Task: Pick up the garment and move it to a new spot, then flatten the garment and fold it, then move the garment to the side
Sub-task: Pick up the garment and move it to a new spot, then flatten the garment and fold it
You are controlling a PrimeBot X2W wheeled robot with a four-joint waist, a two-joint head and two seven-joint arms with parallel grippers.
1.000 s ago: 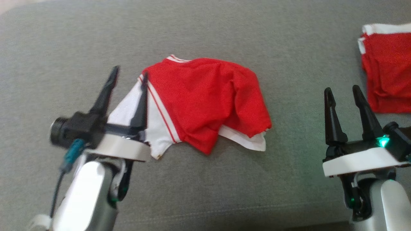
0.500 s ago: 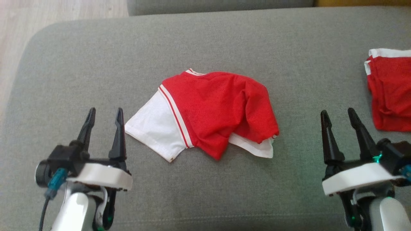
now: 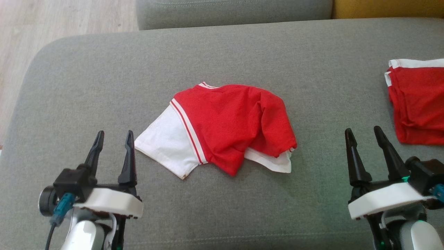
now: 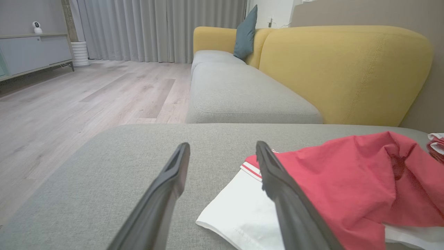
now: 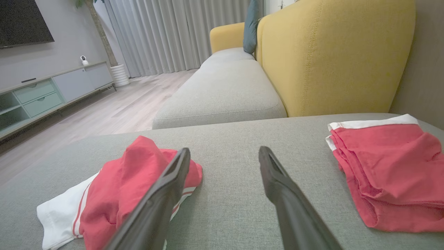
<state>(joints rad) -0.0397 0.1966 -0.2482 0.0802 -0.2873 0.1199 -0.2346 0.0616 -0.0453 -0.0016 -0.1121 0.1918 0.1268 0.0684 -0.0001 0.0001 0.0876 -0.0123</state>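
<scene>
Over the last second the left pincer (image 3: 115,133) has drawn back from the white sleeve it was reaching over. It now stands low and clear of the cloth. The head camera has lifted too, so much of the picture's shift is the camera's own.

The broad grey woven sofa cushion (image 3: 222,52) carries everything. The red jersey garment with white sleeves and striped trim (image 3: 229,125) lies crumpled on it, ahead and to the right of the left pincer, and the near corner of its white sleeve sits just beside that pincer's right finger. From the right pincer (image 3: 362,130) the garment lies ahead and to the left, apart from it. A second red cloth with a white band (image 3: 419,104), already folded, lies ahead and to the right of that pincer.

Both pincers stand wide and empty, fingers pointing forward.

The garment looks set down at its spot but is still bunched, so flattening appears to be the step in hand. The next move probably calls for each pincer to take an opposite edge, the left at the white sleeve and the right at the hem. They would then draw apart to spread the cloth without dragging it off its place.
</scene>
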